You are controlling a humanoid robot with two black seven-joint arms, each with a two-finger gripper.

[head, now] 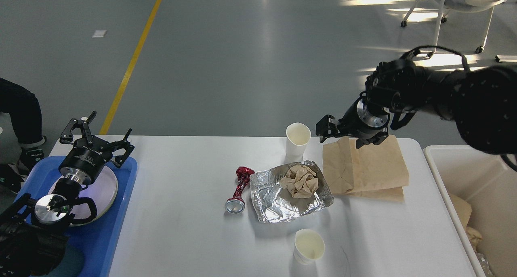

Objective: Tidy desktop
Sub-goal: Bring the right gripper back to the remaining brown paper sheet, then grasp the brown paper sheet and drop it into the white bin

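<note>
desktop (194,228) prob. well below right gripper (341,133)

Big open lab or industrial hall. Polished grey concrete floor (242,67) with a yellow lane line (133,63), a wheeled white chair (464,2) at the back, white desktop (185,212) set in open space.

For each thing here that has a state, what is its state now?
Far paper cup: upright, empty.
Near paper cup: upright, empty.
Red can: crushed, lying down.
Foil tray: open, holds crumpled paper.
Paper bag: flat.
Left gripper: open, empty.
Right gripper: open, empty.
</note>
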